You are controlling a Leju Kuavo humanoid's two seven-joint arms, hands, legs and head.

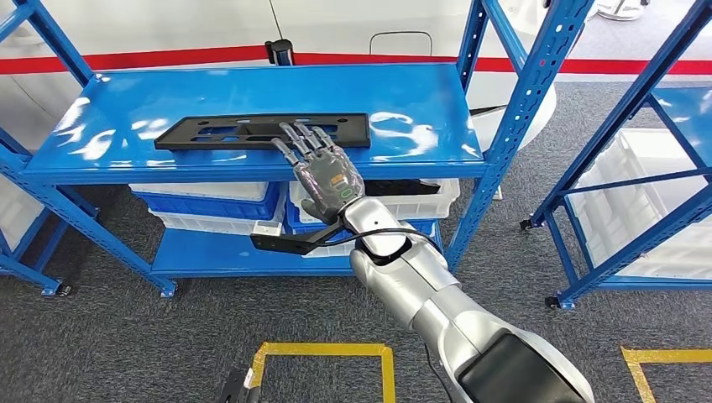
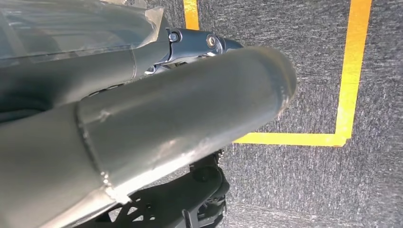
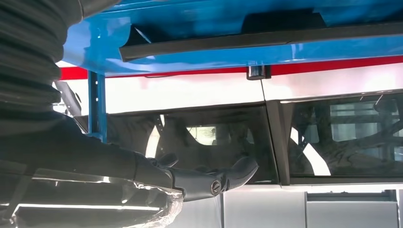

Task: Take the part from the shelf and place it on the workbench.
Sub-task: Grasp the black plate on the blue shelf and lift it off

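Part under right hand fingertips

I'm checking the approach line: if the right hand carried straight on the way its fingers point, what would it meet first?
The white car behind the blue shelf; the right hand points level, above the black part.

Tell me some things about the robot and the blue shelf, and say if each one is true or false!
1. The black part lies flat on the top blue shelf. True.
2. The right hand is carrying the part away from the shelf. False: the part lies on the shelf, with the hand's fingers reaching over its front edge.
3. White and blue bins sit on the lower shelf. True.
4. The tape square on the floor is red. False: it is yellow.
5. The left hand hangs over the grey carpet. True.
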